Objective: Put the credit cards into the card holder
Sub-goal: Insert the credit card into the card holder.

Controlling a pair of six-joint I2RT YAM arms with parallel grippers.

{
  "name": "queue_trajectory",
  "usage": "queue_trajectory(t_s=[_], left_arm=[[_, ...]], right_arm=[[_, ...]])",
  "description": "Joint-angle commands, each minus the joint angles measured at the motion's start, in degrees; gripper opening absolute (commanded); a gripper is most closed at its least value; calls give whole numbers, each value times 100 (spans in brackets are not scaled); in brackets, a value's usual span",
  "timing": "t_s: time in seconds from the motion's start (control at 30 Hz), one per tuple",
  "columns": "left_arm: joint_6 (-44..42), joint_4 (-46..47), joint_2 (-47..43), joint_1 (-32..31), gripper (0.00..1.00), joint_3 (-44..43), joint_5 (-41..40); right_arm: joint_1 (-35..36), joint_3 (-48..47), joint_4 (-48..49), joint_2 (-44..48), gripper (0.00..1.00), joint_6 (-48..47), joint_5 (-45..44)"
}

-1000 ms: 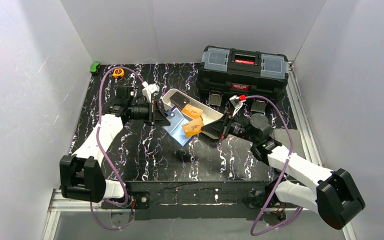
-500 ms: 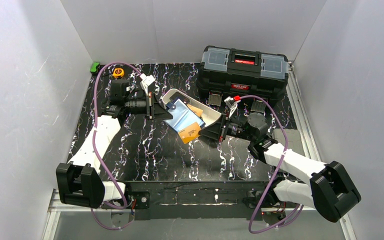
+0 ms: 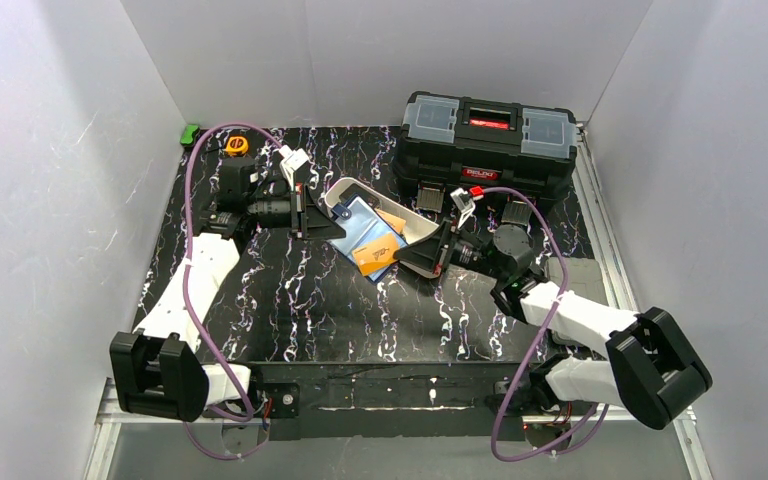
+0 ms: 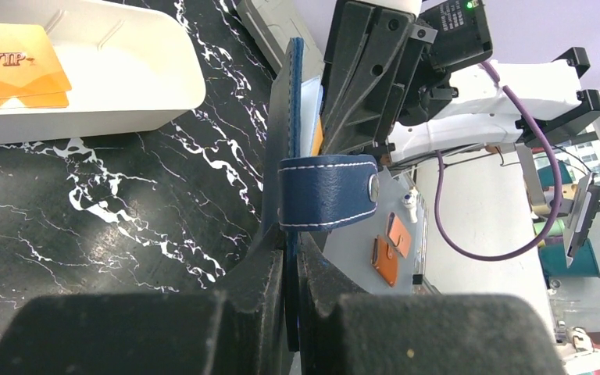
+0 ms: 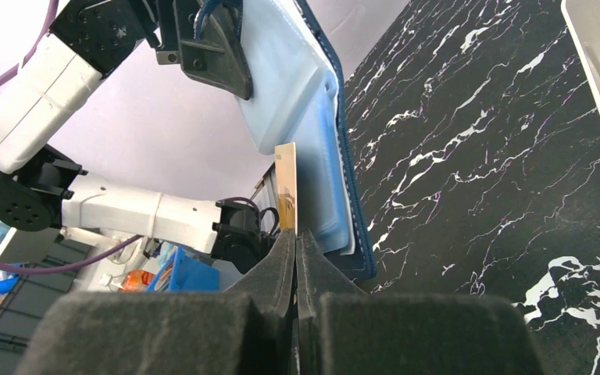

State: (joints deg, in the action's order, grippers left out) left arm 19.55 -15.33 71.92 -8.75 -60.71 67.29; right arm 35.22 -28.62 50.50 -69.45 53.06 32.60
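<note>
**CARD HOLDER / CARDS: STATUS**

Qty: 1 card holder point(image 3: 363, 225) and 3 orange credit cards are seen. The holder is held open and clear of the table, between both grippers. In the top view it overlaps the left part of the white tray point(image 3: 418, 228). Its lt-blue inner face is turned up and toward the R arm, and the navy outer face toward the L arm. Its long axis is run diagonally, far-left to near-right. The snap tab point(image 4: 328, 191) is looped across the holder's edge just ahead of the L fingertips. The holder's edge is clamped by the L gripper point(image 4: 291, 259), fingers closed on it.

1 gripped card point(image 5: 285, 183) is pinched by the closed R gripper point(image 5: 295, 244). Its long axis is in line w/ the fingers and its free edge is set at the holder's inner face. Whether it is in a pocket cannot be told. 2 tray cards point(image 4: 16, 58) are stacked flat in the tray, "VIP" face up.

1 black toolbox point(image 3: 488, 140) is placed far right. 1 yellow tape measure point(image 3: 236, 145) and 1 green item point(image 3: 190, 133) are placed far left.
</note>
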Motion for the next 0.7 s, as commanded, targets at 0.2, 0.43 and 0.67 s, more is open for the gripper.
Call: queue_trajectory(t_s=[0.2, 0.43, 0.67], left_arm=[[92, 80, -271, -21, 0, -7, 485], [244, 156, -211, -36, 0, -79, 633], [431, 278, -226, -203, 0, -93, 670]], right_arm=[[-15, -231, 953, -94, 1, 169, 99], [-25, -216, 463, 299, 1, -260, 358], [-42, -253, 366, 333, 1, -386, 256]])
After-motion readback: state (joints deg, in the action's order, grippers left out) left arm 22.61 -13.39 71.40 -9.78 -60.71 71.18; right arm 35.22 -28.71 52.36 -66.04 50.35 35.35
